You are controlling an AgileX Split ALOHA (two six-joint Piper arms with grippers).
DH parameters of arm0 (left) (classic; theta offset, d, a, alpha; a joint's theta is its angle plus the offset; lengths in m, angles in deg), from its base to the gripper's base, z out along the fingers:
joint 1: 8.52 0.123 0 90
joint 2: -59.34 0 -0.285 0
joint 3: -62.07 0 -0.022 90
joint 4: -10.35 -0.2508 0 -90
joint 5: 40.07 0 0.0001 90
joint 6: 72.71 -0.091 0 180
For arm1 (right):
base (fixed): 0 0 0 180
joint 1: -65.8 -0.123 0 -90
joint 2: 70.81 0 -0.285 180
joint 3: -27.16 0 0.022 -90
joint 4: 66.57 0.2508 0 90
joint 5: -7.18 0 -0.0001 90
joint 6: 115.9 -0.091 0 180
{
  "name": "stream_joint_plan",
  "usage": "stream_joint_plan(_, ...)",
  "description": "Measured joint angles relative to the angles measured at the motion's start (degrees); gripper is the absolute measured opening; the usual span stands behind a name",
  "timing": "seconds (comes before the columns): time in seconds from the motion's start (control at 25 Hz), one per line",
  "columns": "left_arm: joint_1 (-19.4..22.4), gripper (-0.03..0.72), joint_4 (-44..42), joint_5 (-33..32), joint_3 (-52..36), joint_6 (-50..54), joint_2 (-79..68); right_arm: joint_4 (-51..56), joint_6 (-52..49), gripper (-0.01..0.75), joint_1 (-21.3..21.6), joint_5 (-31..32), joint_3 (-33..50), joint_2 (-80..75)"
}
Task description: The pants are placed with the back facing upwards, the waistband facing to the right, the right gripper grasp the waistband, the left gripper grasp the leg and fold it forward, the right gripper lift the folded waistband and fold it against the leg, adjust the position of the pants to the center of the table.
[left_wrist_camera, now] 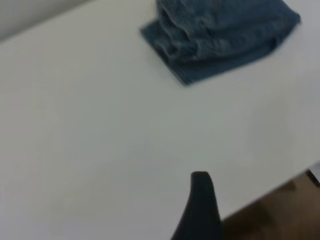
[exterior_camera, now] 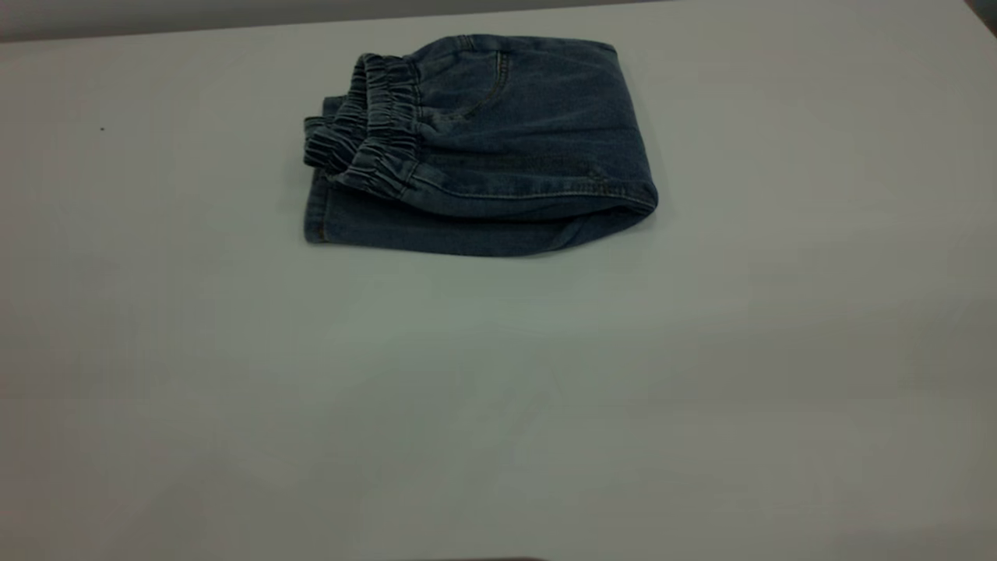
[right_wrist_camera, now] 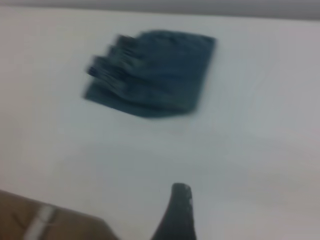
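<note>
Nearest the exterior camera lies a broad bare stretch of the large, flat, matte white worktop, with neither arm showing over it in that view. Each wrist view shows only one black wedge-shaped finger: the left gripper hangs over the worktop close to an edge, with brown floor showing beyond it, and the right gripper likewise hangs near an edge with a brown surface beside it — whether either pair of jaws is open or closed cannot be told, since just one fingertip shows in each. Both grippers are well apart from the cloth and hold nothing that can be seen. Farther back, toward the far side of the worktop and a little left of its middle line in the exterior view, rest the short blue denim pants, folded into a compact, roughly rectangular bundle of several layers. The gathered, ruched elastic waistband sits on top at the bundle's left end, puckered in ridges, above a flat stitched hem edge — the rounded fold faces right. A curved pocket seam shows on the upper layer.
</note>
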Motion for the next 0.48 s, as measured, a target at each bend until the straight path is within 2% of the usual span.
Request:
stream_joint_plan(0.2, 0.0, 0.535, 3.7, 0.0, -6.4, -2.8, 0.1, -8.4, 0.0, 0.594, 0.0, -1.7, 6.7, 0.9)
stream_joint_plan(0.48, 0.0, 0.535, 5.5, 0.0, -13.2, -3.1, 0.1, -11.5, 0.3, 0.594, 0.0, -6.8, 14.0, 0.9)
